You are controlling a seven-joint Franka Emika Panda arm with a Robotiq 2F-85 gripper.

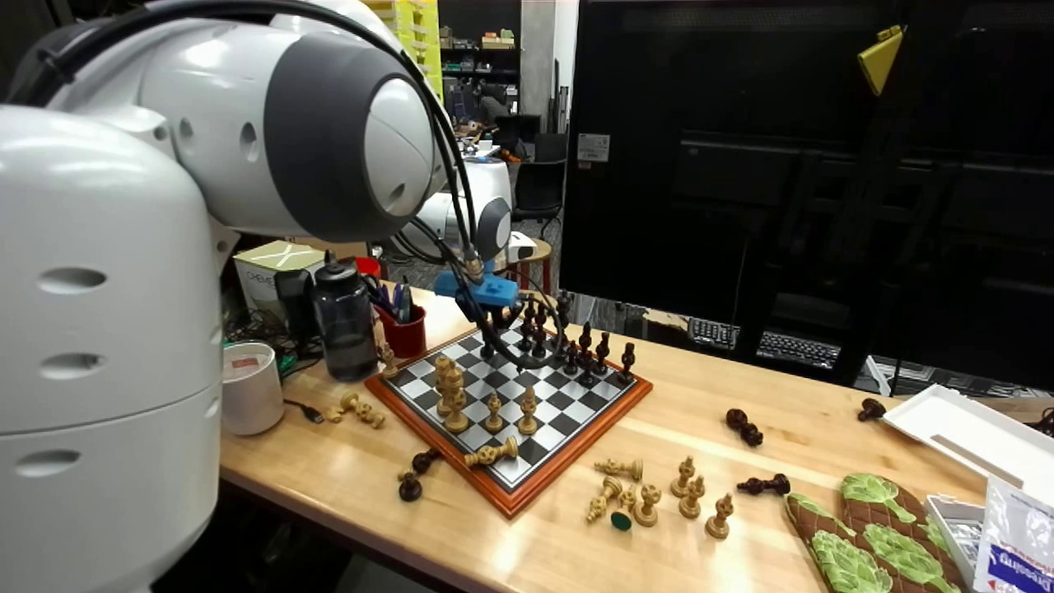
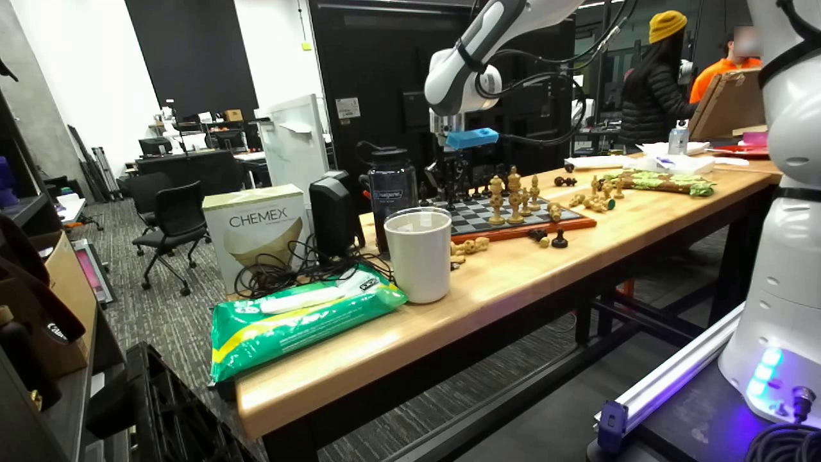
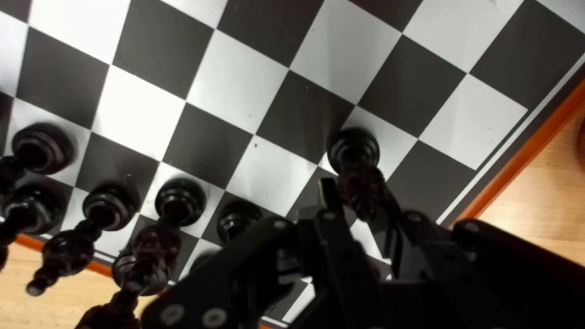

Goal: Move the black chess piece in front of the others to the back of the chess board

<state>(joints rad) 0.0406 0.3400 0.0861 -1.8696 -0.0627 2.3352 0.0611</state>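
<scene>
The black chess piece [image 3: 354, 147] stands upright over a white square near the board's side border in the wrist view; I cannot tell whether its base touches the board. My gripper [image 3: 358, 194] has one finger on each side of its head and appears closed on it. In an exterior view the gripper [image 1: 492, 317] is above the far-left part of the board, with the piece [image 1: 487, 344] below. The others [image 3: 180, 201], several dark pieces, stand in rows along one edge [image 1: 585, 350]. The chess board [image 1: 580, 449] has a reddish-brown border.
Pale pieces [image 1: 454, 408] stand on the board's near side, one lying at its corner. More pale [image 1: 646, 504] and dark pieces lie around it. A water bottle [image 1: 343, 329], red pen cup [image 1: 403, 333] and white mug [image 1: 251, 391] stand left. Quilted mitts [image 1: 881, 527] lie right.
</scene>
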